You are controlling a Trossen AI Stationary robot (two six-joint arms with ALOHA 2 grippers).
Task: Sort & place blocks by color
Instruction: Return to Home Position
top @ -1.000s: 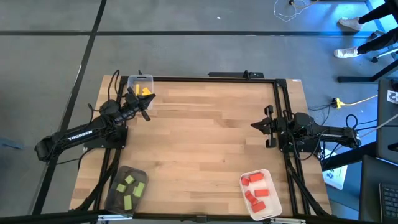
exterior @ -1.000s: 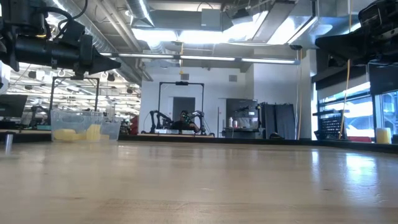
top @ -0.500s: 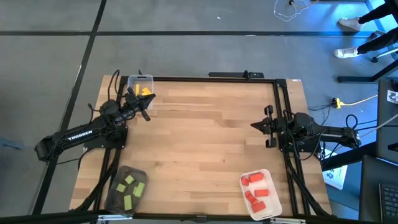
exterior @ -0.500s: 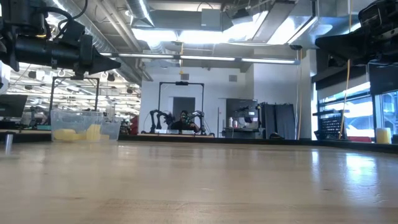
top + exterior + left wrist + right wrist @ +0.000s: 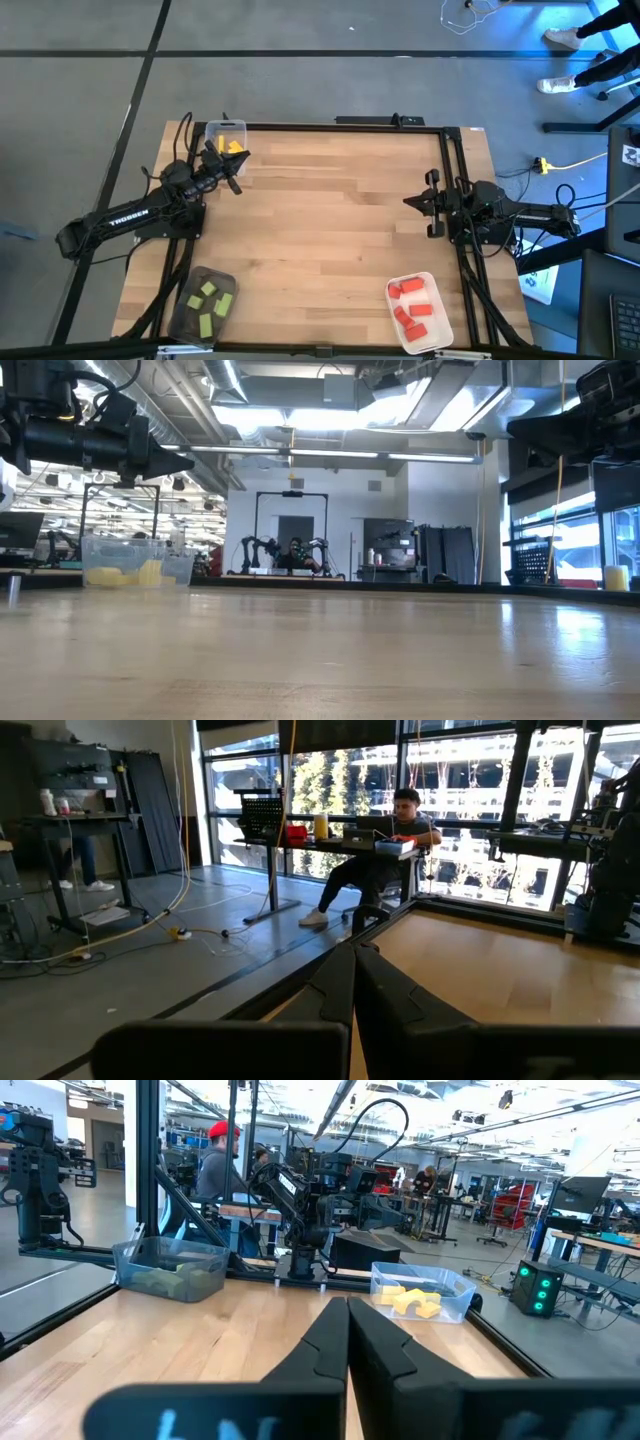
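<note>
The blocks lie sorted in three trays. Yellow blocks [image 5: 233, 147] fill a clear tray [image 5: 226, 128] at the far left corner, green blocks [image 5: 207, 303] a dark tray [image 5: 190, 318] at the near left, red blocks [image 5: 412, 305] a white tray [image 5: 440, 335] at the near right. My left gripper [image 5: 234, 186] is shut and empty, raised just beside the clear tray. My right gripper [image 5: 408, 201] is shut and empty, raised at the table's right edge, its fingers level and pointing left.
A black frame rail [image 5: 340, 127] runs along the table's far edge and another down its right side [image 5: 452, 200]. The bare wooden top [image 5: 320, 230] lies between the trays. A person sits at a desk [image 5: 385, 850] beyond the table.
</note>
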